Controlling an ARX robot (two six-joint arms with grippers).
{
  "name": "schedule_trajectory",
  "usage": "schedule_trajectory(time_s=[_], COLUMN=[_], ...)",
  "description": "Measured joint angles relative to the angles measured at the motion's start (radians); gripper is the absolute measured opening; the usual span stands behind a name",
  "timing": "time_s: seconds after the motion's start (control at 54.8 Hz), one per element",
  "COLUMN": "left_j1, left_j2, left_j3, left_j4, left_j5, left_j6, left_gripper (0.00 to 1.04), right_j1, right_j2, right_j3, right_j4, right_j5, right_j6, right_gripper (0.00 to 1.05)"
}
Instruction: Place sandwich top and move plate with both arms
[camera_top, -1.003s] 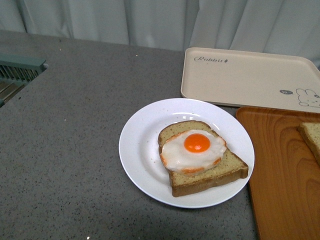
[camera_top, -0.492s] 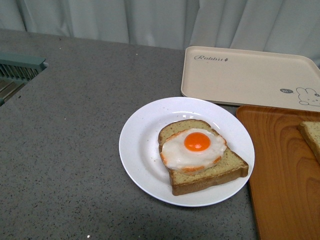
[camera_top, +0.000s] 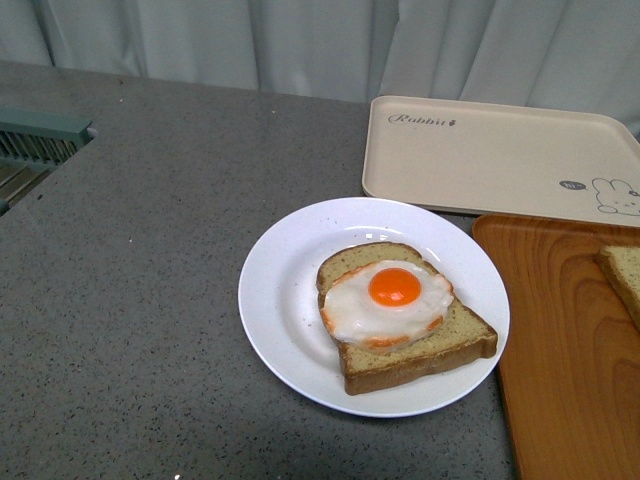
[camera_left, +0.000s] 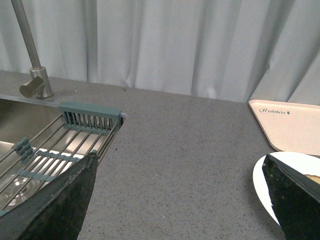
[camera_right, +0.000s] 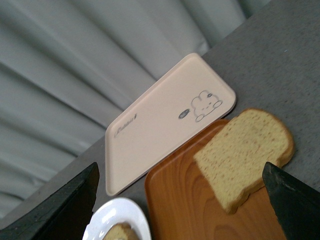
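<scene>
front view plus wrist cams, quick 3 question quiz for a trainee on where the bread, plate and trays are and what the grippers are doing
1. True or false: the plain tan-brown bread slice lies on the orange wooden tray.
2. What sits on the round glossy white plate?
A. nothing
B. a bread slice topped with a fried egg
C. two stacked plain slices
3. Short answer: does the left gripper or the right gripper hold anything?

Key: 1 true; 2 B; 3 no, both are open with nothing between the fingers.
</scene>
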Motion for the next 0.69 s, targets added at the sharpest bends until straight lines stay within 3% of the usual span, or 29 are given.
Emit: schedule_trajectory(time_s=[0.219, 0.492, 0.693], left_j1=[0.0, 0.0, 0.0], left_j2=[0.0, 0.0, 0.0], left_j3=[0.0, 0.0, 0.0], left_j4=[0.0, 0.0, 0.0], left_j5=[0.0, 0.0, 0.0], left_j6=[0.0, 0.0, 0.0], left_gripper=[0.98, 0.98, 0.98], right_j1=[-0.027, -0.051, -0.129], right_j2=[0.363, 0.687, 0.947], right_j3=[0.123, 0.278, 0.387], right_j4=[0.138, 0.163, 0.178], right_j5=[0.013, 0.08, 0.103], right_j6=[0.022, 0.009, -0.024], right_gripper=[0.96, 0.96, 0.96])
